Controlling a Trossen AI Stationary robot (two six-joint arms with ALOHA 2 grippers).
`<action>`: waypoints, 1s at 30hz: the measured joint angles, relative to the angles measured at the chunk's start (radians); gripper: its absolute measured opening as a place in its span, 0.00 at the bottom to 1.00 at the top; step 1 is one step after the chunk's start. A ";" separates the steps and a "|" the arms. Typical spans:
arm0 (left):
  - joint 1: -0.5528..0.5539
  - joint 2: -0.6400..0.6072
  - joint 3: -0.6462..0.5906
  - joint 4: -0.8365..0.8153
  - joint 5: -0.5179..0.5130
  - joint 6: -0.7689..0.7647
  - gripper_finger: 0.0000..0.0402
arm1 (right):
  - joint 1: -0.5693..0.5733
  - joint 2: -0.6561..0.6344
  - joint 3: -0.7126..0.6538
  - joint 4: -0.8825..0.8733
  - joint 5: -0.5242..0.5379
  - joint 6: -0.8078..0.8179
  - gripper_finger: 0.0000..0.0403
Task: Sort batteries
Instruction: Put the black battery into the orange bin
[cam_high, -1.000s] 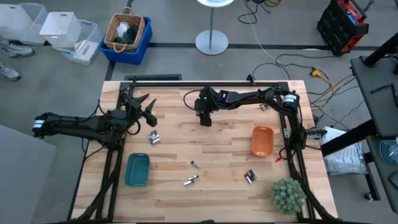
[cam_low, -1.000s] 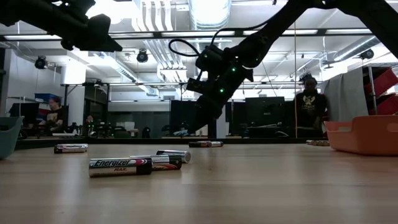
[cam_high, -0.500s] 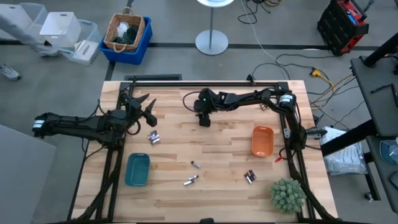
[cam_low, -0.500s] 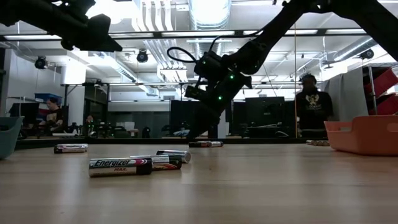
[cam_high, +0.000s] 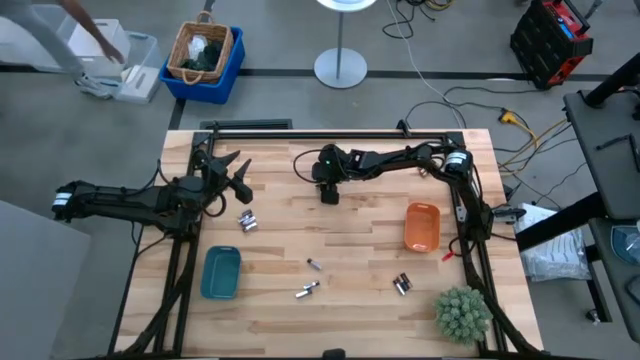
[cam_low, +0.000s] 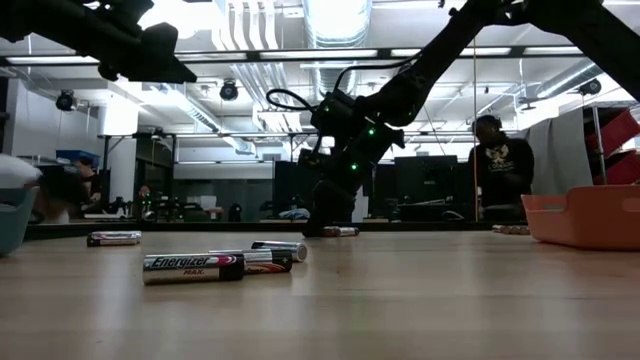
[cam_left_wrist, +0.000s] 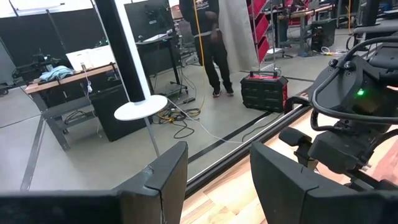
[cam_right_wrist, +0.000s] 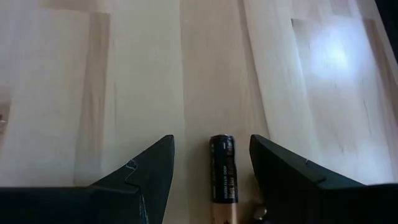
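With both trays apparently empty and batteries (cam_high: 247, 221) scattered mid-frame, sorting has barely begun: the right gripper (cam_right_wrist: 211, 165), fingers spread, straddles one battery (cam_right_wrist: 223, 168) at upper centre, the left gripper (cam_left_wrist: 217, 177) waiting open.

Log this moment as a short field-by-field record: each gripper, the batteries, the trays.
right gripper: open, lowered at the table's far middle, fingers on either side of one battery lying on the wood
left gripper: open, raised over the table's left side, holding nothing
loose batteries: pair near the left gripper, others mid-table, cluster below the orange tray
teal tray: near left
orange tray: right
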 joint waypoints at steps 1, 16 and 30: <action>0.000 0.000 0.000 0.000 0.000 0.000 0.39 | 0.000 0.000 0.000 0.000 0.000 0.000 0.50; 0.000 0.000 0.000 0.000 0.000 0.011 0.39 | 0.000 0.000 0.001 -0.037 -0.002 -0.018 0.41; 0.000 0.000 0.000 0.000 0.000 0.011 0.39 | 0.005 0.000 0.001 -0.055 -0.012 -0.034 0.24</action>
